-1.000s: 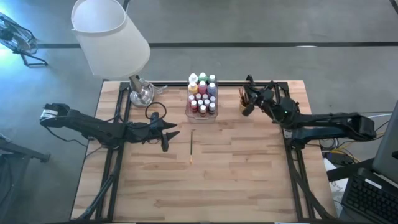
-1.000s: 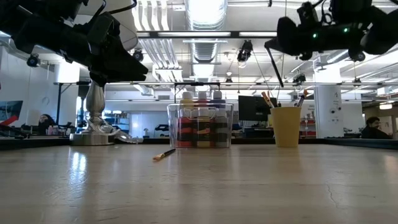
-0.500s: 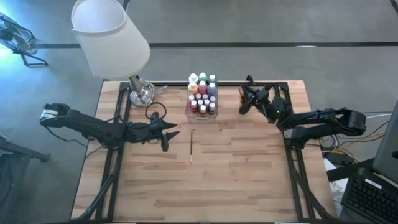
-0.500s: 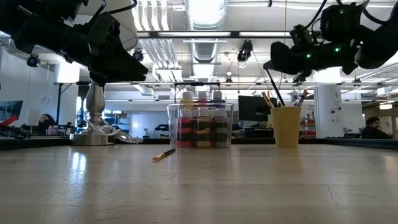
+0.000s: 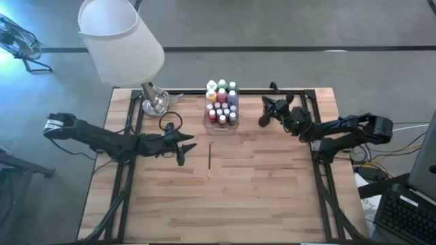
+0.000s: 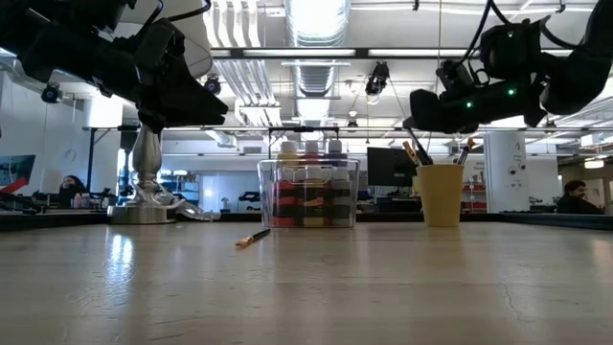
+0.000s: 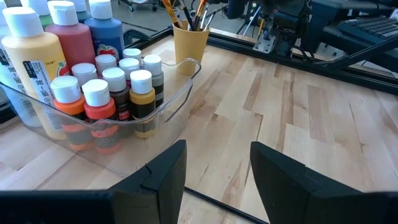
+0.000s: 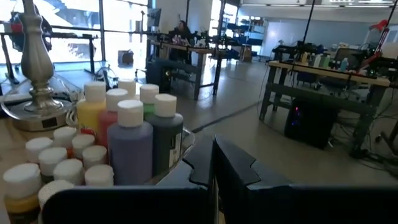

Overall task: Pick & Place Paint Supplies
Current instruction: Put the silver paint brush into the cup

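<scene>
Several white-capped paint bottles (image 5: 221, 105) stand in a clear plastic box (image 7: 177, 93) at the table's far middle. One thin paintbrush (image 5: 210, 161) lies flat on the wood in front of the box. My right gripper (image 5: 261, 121) is shut just above the orange cup (image 6: 442, 195), which stands right of the box with several brushes in it. A thin dark paintbrush (image 6: 419, 144) slants down from this gripper into the cup. My left gripper (image 5: 185, 151) hovers open, left of the lying brush, with nothing between its fingers (image 7: 165, 171). My right gripper has the thin dark paintbrush by its upper end (image 6: 413, 127), pinched in the shut fingers, which lie about level and come from the table's right. The brush hangs slanting below them, and its lower end is inside the orange cup. The wrist view does not show the contact.
A lamp with a white shade (image 5: 121, 41) stands on a metal base (image 5: 155, 102) at the far left corner. Bare wood (image 5: 225, 204) takes up the near half of the table. Black frame rails (image 5: 320, 170) run along both side edges.
My right gripper has come down toward the orange cup and a little toward the table's left, tipping to about level and staying shut. The dark brush has gone down with it, and its lower end now reaches into the cup.
</scene>
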`<action>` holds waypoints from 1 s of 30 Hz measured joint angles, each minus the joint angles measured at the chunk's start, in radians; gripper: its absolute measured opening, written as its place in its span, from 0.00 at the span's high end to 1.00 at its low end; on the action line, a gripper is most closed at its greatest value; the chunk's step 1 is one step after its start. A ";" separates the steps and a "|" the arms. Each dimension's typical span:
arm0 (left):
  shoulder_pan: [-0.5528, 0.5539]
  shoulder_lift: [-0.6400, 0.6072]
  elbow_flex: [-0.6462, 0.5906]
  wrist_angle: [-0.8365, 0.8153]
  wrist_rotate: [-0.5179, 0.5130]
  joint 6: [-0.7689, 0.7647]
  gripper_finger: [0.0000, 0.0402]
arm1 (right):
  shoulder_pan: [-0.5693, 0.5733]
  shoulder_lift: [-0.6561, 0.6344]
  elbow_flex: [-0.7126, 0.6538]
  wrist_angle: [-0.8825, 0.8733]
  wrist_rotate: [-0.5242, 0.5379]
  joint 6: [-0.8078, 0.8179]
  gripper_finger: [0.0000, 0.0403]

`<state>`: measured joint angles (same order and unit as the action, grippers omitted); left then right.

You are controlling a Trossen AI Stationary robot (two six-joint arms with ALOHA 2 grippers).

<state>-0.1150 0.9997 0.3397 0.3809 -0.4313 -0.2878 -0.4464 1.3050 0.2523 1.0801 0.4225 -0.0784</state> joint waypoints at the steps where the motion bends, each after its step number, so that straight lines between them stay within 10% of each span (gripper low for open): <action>1: 0.000 0.000 0.000 0.000 0.000 0.000 0.54 | 0.000 0.006 0.000 0.000 0.000 0.000 0.98; 30: 0.000 0.000 0.000 0.001 0.000 0.000 0.54 | 0.001 -0.002 -0.033 -0.150 0.007 -0.014 0.91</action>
<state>-0.1150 0.9997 0.3393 0.3817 -0.4313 -0.2878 -0.4454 1.3033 0.2194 0.9302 0.4295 -0.0925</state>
